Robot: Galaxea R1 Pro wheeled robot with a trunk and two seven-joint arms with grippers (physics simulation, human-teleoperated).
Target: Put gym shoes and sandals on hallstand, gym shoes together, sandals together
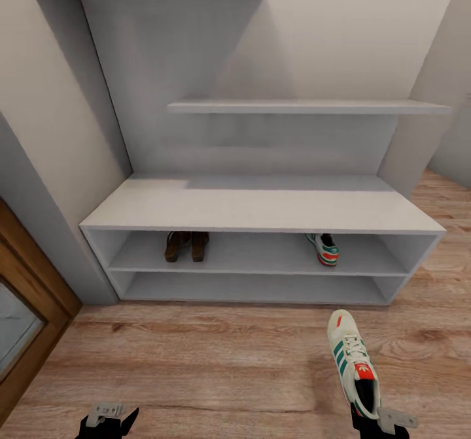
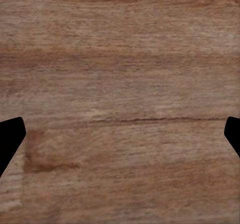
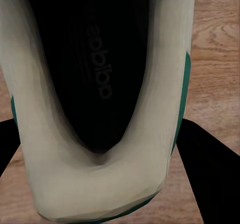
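While our right gripper point(image 1: 379, 419) pinches the second gym shoe point(image 1: 354, 364) by its heel above the floor point(image 1: 196, 360) and our left gripper point(image 1: 104, 419) hangs spread and empty, we risk clipping the hallstand point(image 1: 261, 207) edge, leaving it apart from its mate point(image 1: 324, 248).

Count: 2 gym shoes, one point(image 1: 324, 248) on the upper tier of the hallstand point(image 1: 261, 210) at its right end, one point(image 1: 354, 364) off the hallstand, in front of its right end. 2 sandals point(image 1: 186, 245), side by side on that upper tier, left part. 2 wall shelves point(image 1: 307, 106) above the hallstand.
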